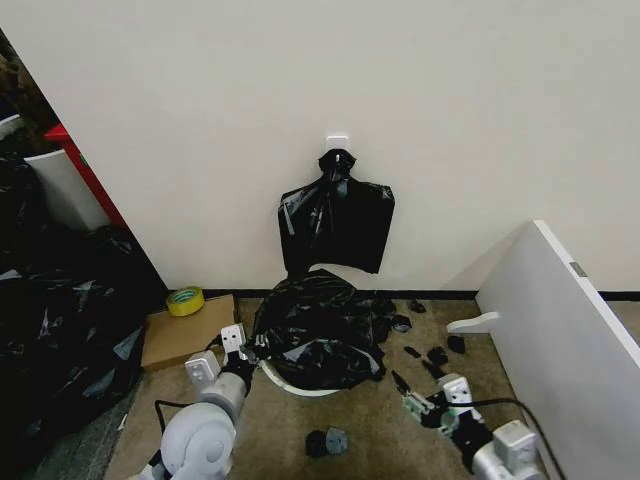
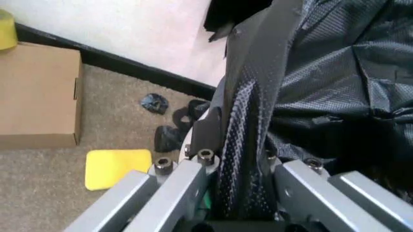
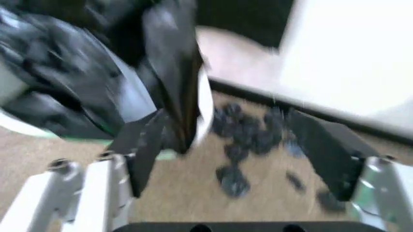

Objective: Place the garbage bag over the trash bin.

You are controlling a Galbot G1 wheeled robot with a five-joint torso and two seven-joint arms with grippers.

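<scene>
The glossy black garbage bag [image 1: 320,335] lies crumpled over the top of the white trash bin [image 1: 298,388], whose rim peeks out below it. My left gripper [image 1: 243,350] is at the bag's left edge. In the left wrist view this gripper [image 2: 242,193] is shut on a fold of the bag [image 2: 348,87]. My right gripper [image 1: 405,392] hovers over the carpet to the right of the bin, apart from the bag. It stands open [image 3: 239,154], with the bag [image 3: 58,72] and the bin's white wall [image 3: 139,99] ahead of it.
A flat bundle of black bags [image 1: 337,225] hangs on the wall behind. A cardboard box [image 1: 185,332] with a yellow tape roll [image 1: 185,300] sits to the left, beside a heap of black sacks [image 1: 60,330]. A white panel [image 1: 560,320] leans on the right. Black scraps [image 1: 430,352] litter the carpet, and a yellow sponge [image 2: 116,166] lies there too.
</scene>
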